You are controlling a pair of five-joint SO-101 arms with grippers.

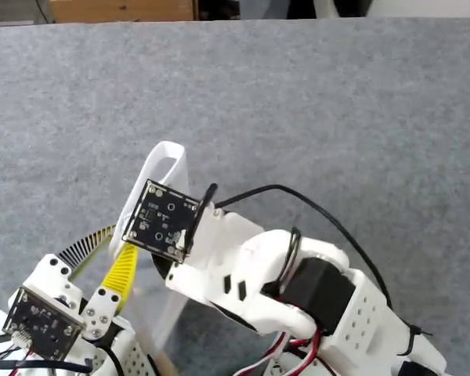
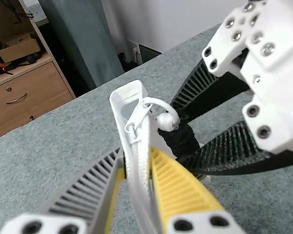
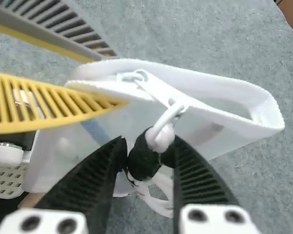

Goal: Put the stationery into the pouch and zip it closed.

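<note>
1. The white pouch (image 1: 168,168) is held up off the grey table (image 1: 337,102); in the high view its middle part is hidden behind the right arm's wrist camera board (image 1: 163,219), whose small print cannot be read
2. The left pincer (image 2: 136,153) is clamped on one end of the pouch's zipper edge, with the yellow finger (image 2: 178,190) on one side and the grey finger (image 2: 85,187) on the other
3. The right pincer (image 3: 149,146) is closing on the black zipper pull (image 3: 142,161), just beside the left pincer
4. A white bead (image 3: 161,136) is seen right above the right pincer's fingertips, joined by a white cord to the slider (image 3: 132,77), which lies close to the left pincer's tips
5. Beyond the slider, away from the left pincer, the two sides of the pouch rim stand apart
6. A bluish shape (image 3: 95,129) shows faintly through the pouch wall next to the right pincer; what it is cannot be made out
7. A wooden drawer unit (image 2: 19,92), cut off at the edge, is seen well beyond the left pincer
</note>
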